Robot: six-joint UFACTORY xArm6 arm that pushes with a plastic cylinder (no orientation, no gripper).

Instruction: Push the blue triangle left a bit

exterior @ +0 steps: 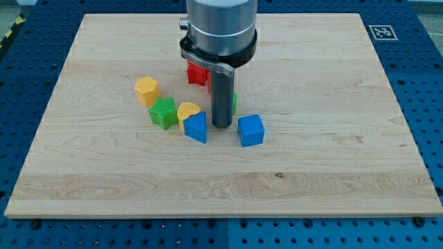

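Observation:
The blue triangle point(196, 127) lies on the wooden board point(221, 104), a little left of centre. My tip point(221, 126) is down on the board just to the right of the blue triangle, close to its right edge. A blue cube point(251, 130) sits to the right of the tip. A yellow heart-like block point(187, 111) touches the blue triangle's top. A green star point(164, 113) is to its left.
A yellow hexagon-like block point(147, 90) lies at the upper left of the group. A red block point(197, 72) sits behind the rod, partly hidden. A green block point(234, 102) peeks out to the right of the rod, mostly hidden.

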